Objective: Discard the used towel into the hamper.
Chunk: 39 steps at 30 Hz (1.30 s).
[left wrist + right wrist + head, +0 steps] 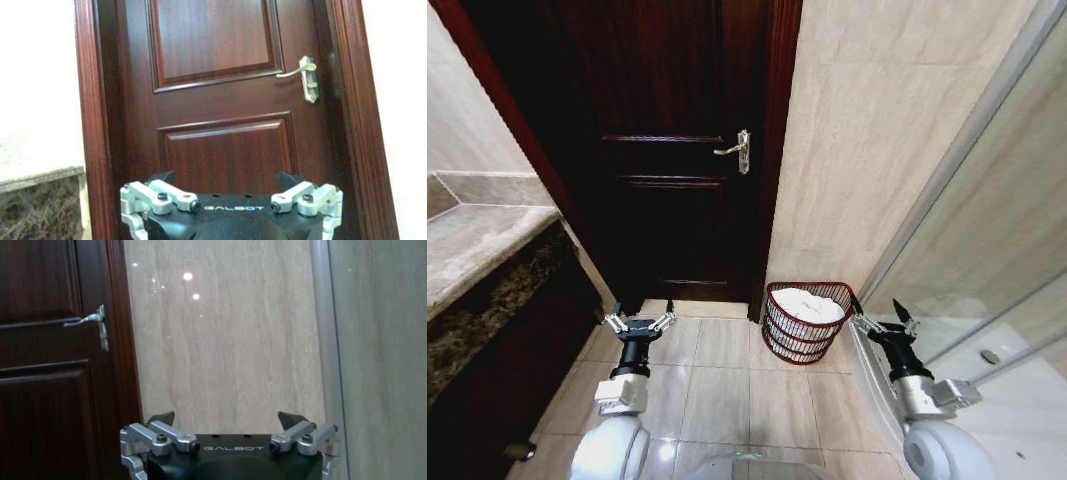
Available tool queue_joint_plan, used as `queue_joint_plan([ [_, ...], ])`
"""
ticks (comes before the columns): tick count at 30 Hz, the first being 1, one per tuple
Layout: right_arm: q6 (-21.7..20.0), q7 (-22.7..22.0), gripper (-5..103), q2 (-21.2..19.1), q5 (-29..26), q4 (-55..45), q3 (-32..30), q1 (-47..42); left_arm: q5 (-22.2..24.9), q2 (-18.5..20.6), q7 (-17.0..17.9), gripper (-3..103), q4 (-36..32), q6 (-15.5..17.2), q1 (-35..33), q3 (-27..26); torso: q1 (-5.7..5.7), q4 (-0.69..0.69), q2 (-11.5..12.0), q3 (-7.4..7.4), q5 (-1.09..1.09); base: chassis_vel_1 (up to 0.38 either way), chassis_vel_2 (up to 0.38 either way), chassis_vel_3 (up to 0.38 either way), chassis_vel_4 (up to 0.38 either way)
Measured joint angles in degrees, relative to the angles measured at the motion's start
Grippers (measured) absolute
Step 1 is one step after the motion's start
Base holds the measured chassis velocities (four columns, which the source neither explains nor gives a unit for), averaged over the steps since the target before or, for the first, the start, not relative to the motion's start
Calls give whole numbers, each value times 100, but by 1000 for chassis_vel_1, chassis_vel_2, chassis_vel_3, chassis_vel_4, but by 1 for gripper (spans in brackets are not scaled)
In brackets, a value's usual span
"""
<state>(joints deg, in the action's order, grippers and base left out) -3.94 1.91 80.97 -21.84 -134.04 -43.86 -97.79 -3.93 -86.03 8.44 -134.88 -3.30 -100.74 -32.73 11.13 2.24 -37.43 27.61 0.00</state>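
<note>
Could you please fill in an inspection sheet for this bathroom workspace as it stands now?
Surface: tiled floor, glossy, bare between the arms.
Job's things: hamper stands on the floor at the foot of the wall, right of the door; white towel lies inside it.
Clutter: nothing seen.
Grippers: left gripper hangs low before the door, jaws open and empty; right gripper hangs beside the hamper, apart from it, jaws open and empty.
Cables: nothing seen.
Surroundings: dark wooden door, closed, with a metal handle; stone counter on the left; beige tiled wall; glass panel on the right.
</note>
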Motion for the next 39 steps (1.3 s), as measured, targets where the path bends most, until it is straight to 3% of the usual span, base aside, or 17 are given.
queue_joint_plan([
  [22,11,-9,100,54,-38,18,14,29,-97,60,31,100,21,89,26,137,164,0,-383,215,0,0,0,0,0],
  [39,-95,11,100,56,-56,34,13,54,-84,69,17,100,131,157,120,201,369,0,-865,492,0,0,0,0,0],
])
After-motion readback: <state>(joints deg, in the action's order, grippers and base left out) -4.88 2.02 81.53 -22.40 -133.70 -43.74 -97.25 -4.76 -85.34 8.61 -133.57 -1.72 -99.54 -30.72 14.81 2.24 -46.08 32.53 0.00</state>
